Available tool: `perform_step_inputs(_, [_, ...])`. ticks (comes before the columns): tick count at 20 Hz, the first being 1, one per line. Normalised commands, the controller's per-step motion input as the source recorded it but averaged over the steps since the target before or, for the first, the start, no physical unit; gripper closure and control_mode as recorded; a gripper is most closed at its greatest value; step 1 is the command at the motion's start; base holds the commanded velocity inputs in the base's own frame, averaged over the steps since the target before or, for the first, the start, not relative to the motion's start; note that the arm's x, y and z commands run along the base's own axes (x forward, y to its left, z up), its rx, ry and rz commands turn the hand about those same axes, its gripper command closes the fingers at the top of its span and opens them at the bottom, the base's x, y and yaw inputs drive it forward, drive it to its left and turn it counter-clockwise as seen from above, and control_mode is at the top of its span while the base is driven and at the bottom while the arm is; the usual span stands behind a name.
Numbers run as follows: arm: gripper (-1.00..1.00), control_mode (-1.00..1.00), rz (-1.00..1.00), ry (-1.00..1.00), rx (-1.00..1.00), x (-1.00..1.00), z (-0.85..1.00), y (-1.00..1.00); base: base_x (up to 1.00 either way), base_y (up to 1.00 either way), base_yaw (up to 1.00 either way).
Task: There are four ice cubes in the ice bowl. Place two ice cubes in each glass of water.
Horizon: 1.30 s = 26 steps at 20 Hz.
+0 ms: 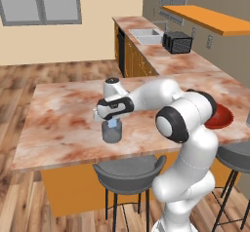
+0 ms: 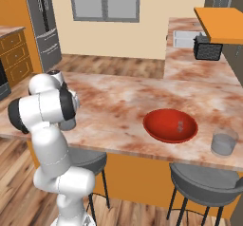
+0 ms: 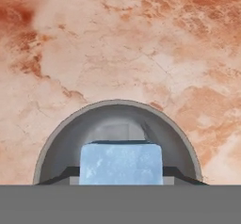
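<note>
My gripper (image 1: 113,123) is shut on a pale blue ice cube (image 1: 113,125) and hangs straight over a glass of water (image 1: 111,134) near the front edge of the marble island. In the hand view the ice cube (image 3: 121,163) sits between my dark fingertips (image 3: 181,174), just above the glass's round rim (image 3: 117,103). The red ice bowl (image 2: 170,125) stands to the right, with a faint pale shape inside. A second glass of water (image 2: 224,142) stands right of the ice bowl. My arm partly hides the ice bowl (image 1: 222,117) in the left base view.
Grey bar stools (image 1: 128,173) (image 2: 205,182) stand under the island's front edge. A back counter holds a sink (image 1: 145,35) and a dark toaster (image 1: 177,42), with orange shelves (image 1: 210,17) above it. Bare marble lies left of and behind the near glass.
</note>
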Motion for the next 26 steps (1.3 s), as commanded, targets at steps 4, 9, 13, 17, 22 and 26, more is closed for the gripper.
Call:
perform_step_inputs(4, [1.00, -1.00, 0.00, 0.01, 0.00, 0.14, -0.06, 0.00, 0.00, 0.00, 0.00])
perform_step_inputs(9, [1.00, -1.00, 0.00, 0.01, 0.00, 0.09, 0.00, 0.00, 0.00, 0.00, 0.00])
perform_step_inputs(13, [-1.00, -1.00, 0.00, 0.00, 0.00, 0.01, 0.00, 0.00, 0.00, 0.00, 0.00])
perform_step_inputs(17, [-1.00, -1.00, 0.00, 0.00, 0.00, 0.00, 0.00, 0.00, 0.00, 0.00, 0.00])
perform_step_inputs(22, [-1.00, -1.00, 0.00, 0.00, 0.00, -0.07, 0.00, 0.00, 0.00, 0.00, 0.00])
perform_step_inputs(26, [-1.00, -1.00, 0.00, 0.00, 0.00, -0.09, 0.07, 0.00, 0.00, 0.00, 0.00])
